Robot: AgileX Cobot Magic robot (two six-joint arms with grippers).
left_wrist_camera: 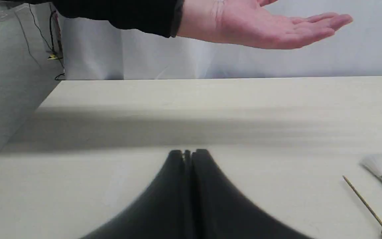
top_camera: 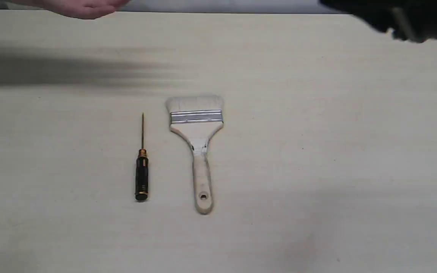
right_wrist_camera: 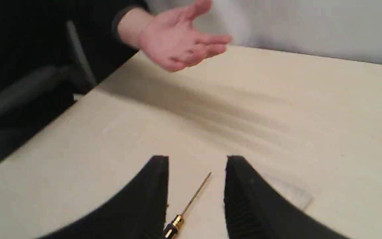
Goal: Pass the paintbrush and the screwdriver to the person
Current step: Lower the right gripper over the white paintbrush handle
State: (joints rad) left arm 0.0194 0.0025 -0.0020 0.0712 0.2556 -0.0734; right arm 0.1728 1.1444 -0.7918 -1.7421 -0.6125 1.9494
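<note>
A pale beige table with faint wood grain fills the exterior view. A wide, soft shadow lies across its far part. Behind the far edge hangs a white cloth. Near the cloth, thin black cables hang before a grey surface. Beside one table corner is something dark, too blurred to name.

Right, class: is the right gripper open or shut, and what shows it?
Open: the right gripper has its fingers apart, the screwdriver showing through the gap.
</note>
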